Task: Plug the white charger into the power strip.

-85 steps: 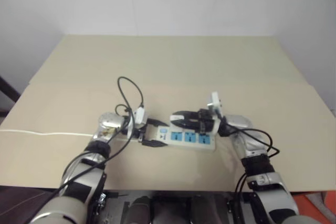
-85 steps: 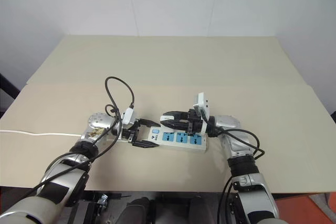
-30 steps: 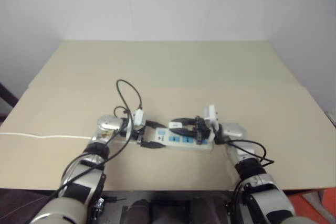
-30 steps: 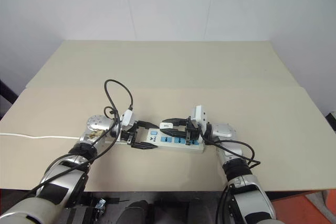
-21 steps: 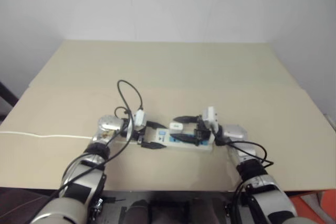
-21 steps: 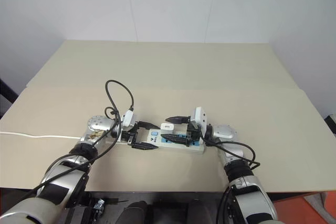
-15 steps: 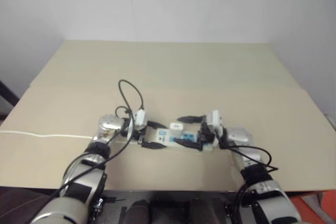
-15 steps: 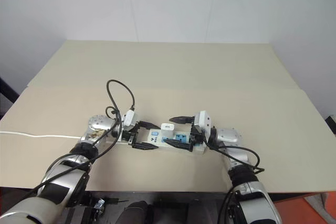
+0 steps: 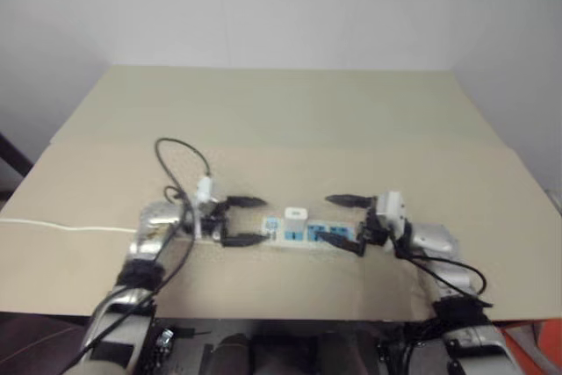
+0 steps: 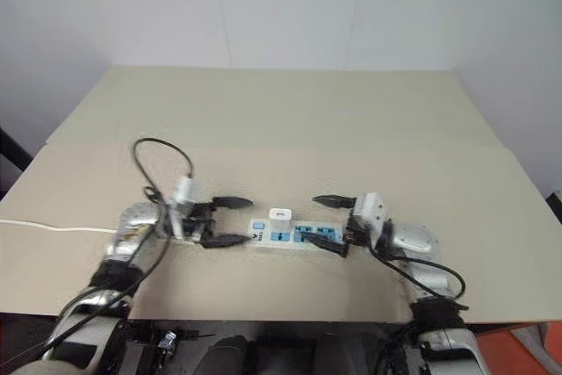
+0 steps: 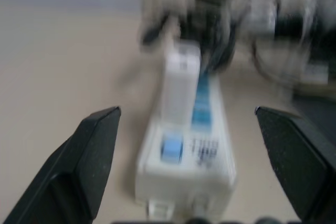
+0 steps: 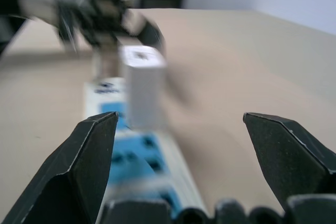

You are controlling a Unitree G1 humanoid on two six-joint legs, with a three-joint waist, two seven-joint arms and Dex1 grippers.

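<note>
White charger [image 10: 280, 215] stands upright, apparently seated, in power strip [image 10: 297, 236] lying crosswise mid-desk [image 10: 290, 129]; both grippers' [image 10: 226, 221] [image 10: 328, 224] jaws wide, empty.

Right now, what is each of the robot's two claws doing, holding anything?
Left gripper: open, holding nothing.
Right gripper: open, holding nothing; the white charger stands in the power strip.
</note>
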